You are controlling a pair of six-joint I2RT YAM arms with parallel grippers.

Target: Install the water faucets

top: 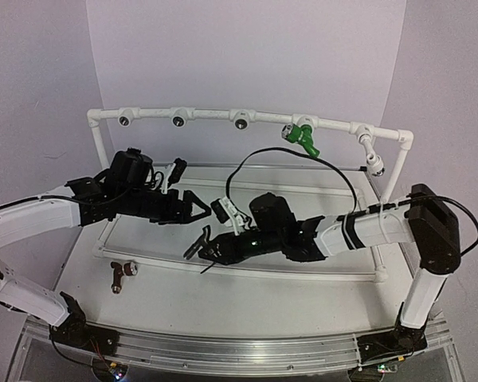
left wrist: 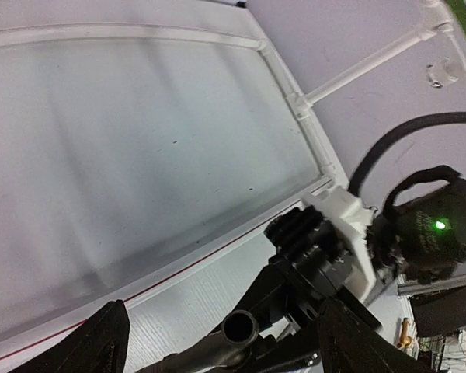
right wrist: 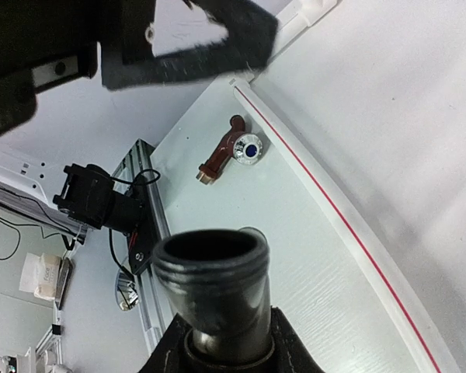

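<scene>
A black water faucet (right wrist: pixel 213 287) stands with its round mouth up between the pads of my right gripper (right wrist: pixel 221 346), which is shut on its body. In the top view the right gripper (top: pixel 201 245) holds it over the middle of the table. My left gripper (top: pixel 203 210) hangs just above and left of it, jaws open and empty. In the left wrist view the black faucet (left wrist: pixel 239 328) lies between the spread fingers (left wrist: pixel 101 342), untouched. A reddish-brown faucet (top: pixel 119 274) lies on the table at the front left (right wrist: pixel 227 155). A green faucet (top: pixel 300 137) sits in the white pipe frame (top: pixel 215 117).
Three round tee sockets (top: pixel 178 120) face out along the frame's top bar left of the green faucet. A white fitting (top: pixel 372 159) hangs at the frame's right end. A black cable (top: pixel 303 159) loops above the right arm. A low white pipe rail (top: pixel 303 270) borders the board.
</scene>
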